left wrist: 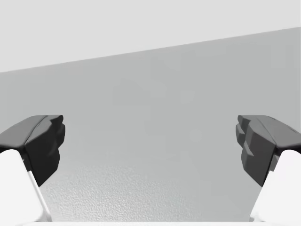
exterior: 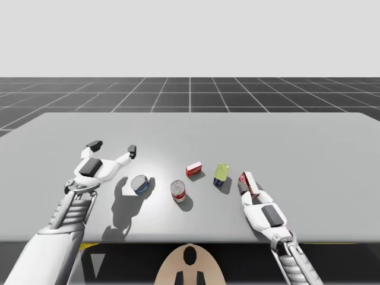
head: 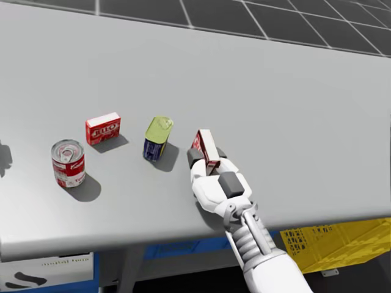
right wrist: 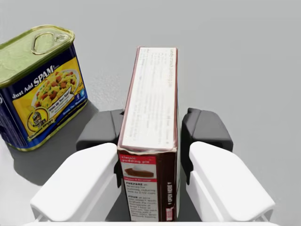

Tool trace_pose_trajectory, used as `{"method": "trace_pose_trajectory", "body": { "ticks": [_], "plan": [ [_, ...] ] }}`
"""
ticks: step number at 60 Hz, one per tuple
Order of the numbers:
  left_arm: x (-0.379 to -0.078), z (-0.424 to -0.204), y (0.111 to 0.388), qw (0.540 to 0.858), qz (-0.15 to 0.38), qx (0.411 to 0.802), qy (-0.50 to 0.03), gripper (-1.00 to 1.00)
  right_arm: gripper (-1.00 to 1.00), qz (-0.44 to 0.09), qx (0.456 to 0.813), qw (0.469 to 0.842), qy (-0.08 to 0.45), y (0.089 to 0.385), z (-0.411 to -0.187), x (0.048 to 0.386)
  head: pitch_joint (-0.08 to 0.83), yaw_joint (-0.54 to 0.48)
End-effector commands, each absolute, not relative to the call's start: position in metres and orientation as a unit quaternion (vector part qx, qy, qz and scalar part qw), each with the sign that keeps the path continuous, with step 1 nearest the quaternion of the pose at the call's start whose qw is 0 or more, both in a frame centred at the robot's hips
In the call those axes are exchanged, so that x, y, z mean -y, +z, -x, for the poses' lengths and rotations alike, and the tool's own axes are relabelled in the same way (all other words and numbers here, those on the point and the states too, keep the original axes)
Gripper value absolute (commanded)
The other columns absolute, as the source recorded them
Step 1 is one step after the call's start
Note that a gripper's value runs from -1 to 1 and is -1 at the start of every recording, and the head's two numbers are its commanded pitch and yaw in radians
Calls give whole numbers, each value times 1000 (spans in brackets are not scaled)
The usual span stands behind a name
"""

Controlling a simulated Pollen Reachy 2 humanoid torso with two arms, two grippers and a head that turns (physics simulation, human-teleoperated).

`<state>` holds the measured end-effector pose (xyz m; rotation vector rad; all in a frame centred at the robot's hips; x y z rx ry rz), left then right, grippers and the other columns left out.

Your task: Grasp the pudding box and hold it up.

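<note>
Right of centre on the surface (exterior: 309, 148): pudding box (exterior: 249, 181), a brown-and-red carton standing on a narrow side. Its long axis points away from my right arm. It looks to rest on the surface, not yet raised.
Right gripper (right wrist: 153, 129): closed on the pudding box, with one dark finger pressed to each broad face, at the end of the carton nearest my wrist.
Reason for the hold: the fingers span the thinnest dimension, so the flat faces give them full contact. I judge that the rearward grip may let the far end droop on lifting.
Blue tin (right wrist: 40, 84): rectangular, with a yellow-green lid, upright. It stands just beside the box on its left and does not touch it. A straight upward lift should clear it.
Small red box (exterior: 193, 170): standing on a narrow side, further left and a little farther back, well apart from the gripper.
Red-and-white can (exterior: 178, 191): round, upright, left of the tin and closer to me.
Blue round can (exterior: 140, 184): low, near my left arm, and plays no part in the task.
Left gripper (exterior: 113, 147): spread wide, holding nothing, poised above bare surface. It is likely parked aside because one arm suffices.
Step in hand: the grasp appears made and the raising remains.
</note>
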<state>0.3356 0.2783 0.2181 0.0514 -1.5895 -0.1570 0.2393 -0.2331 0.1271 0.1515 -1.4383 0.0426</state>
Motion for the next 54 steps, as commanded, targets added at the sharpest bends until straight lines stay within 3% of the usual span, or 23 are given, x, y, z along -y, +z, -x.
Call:
{"method": "trace_pose_trajectory", "body": {
  "ticks": [1, 22, 32, 54],
  "plan": [
    [-278, -335, 218, 697, -24, 713, -70, -1000, 1000, -85, 656, 750, 13, 126, -237, 225, 678, -337],
    [-279, -336, 218, 697, -26, 713, -68, -1000, 1000, -85, 662, 745, 16, 129, -236, 220, 408, -355],
    [-280, -336, 219, 697, -25, 714, -67, -1000, 1000, -80, 675, 733, 15, 141, -236, 222, 351, -359],
    [-282, -337, 220, 696, -26, 714, -64, -1000, 1000, -49, 772, 633, 36, 264, -236, 234, 329, -365]
  ]
}}
